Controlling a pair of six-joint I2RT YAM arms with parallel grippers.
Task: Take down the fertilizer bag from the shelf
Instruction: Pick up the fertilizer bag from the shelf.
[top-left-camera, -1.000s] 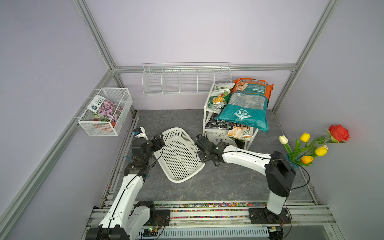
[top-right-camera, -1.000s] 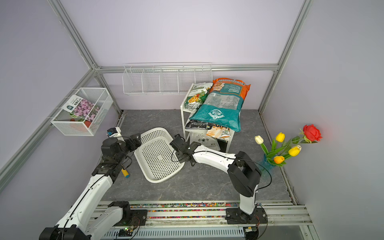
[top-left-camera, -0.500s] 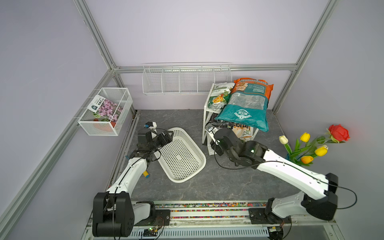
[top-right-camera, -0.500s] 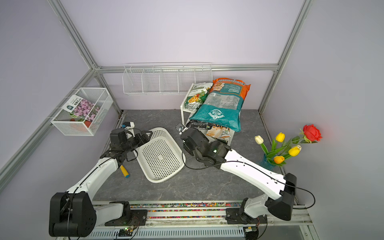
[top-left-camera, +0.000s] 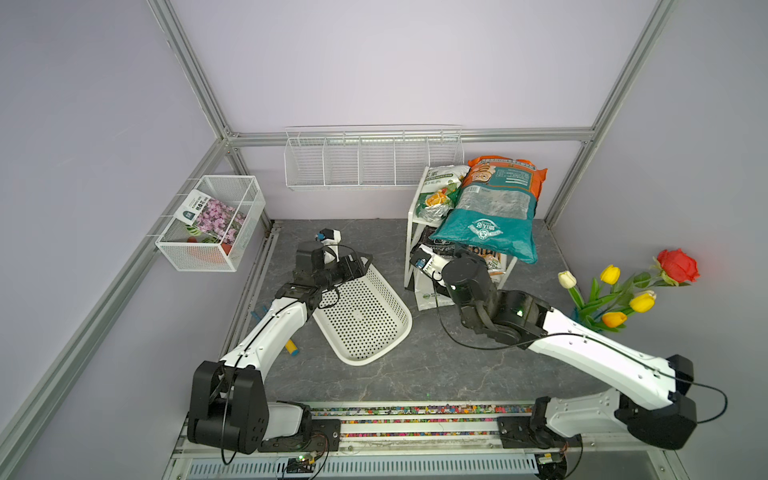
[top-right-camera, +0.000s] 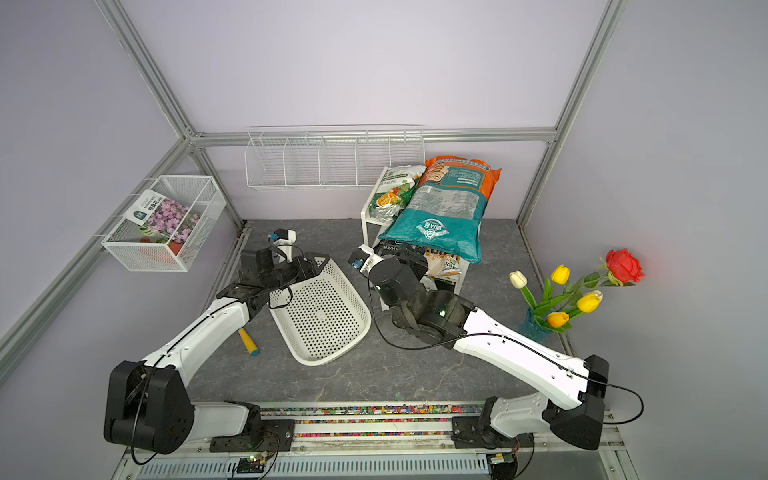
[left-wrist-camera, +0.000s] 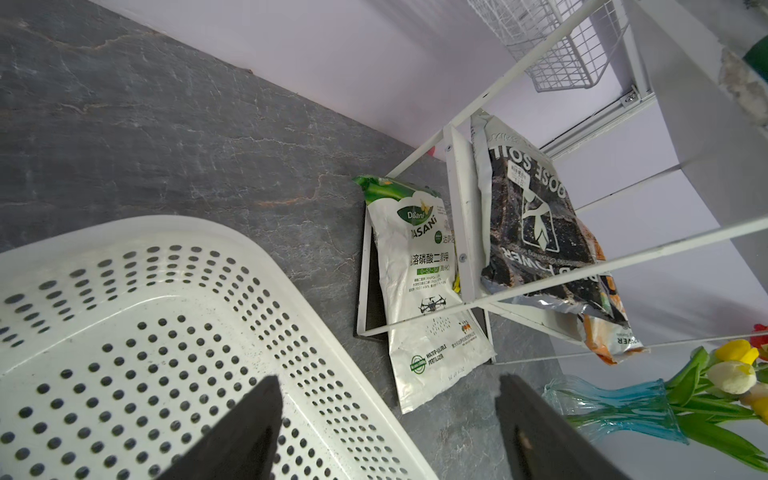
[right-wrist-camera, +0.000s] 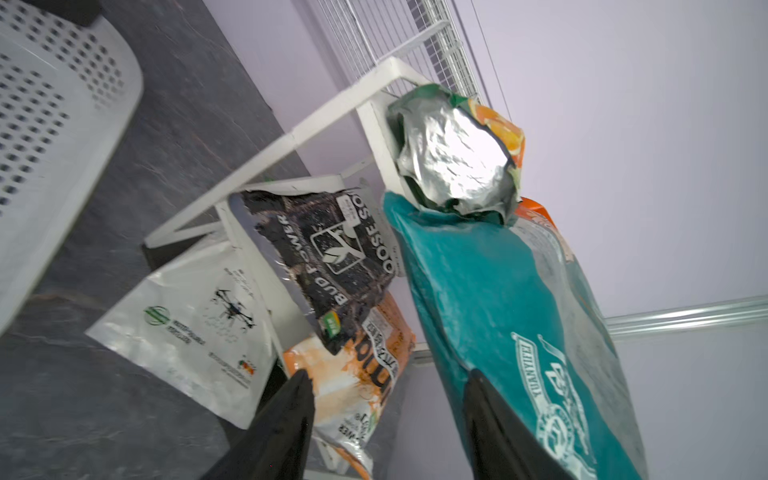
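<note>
Two grippers, both empty – we see left gripper (left-wrist-camera: 388, 380) wide open over basket (top-left-camera: 374, 320), right gripper (right-wrist-camera: 388, 376) part open near teal bag (top-left-camera: 486, 224). Teal bag lies on shelf (top-left-camera: 407, 249) top, overhanging – grasp and lowering not yet done.

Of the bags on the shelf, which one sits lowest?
The white Dasani bag, on the dark base of the shelf, poking out onto the floor. The black soil bag lies one board up; the teal-and-orange bag is on top.
</note>
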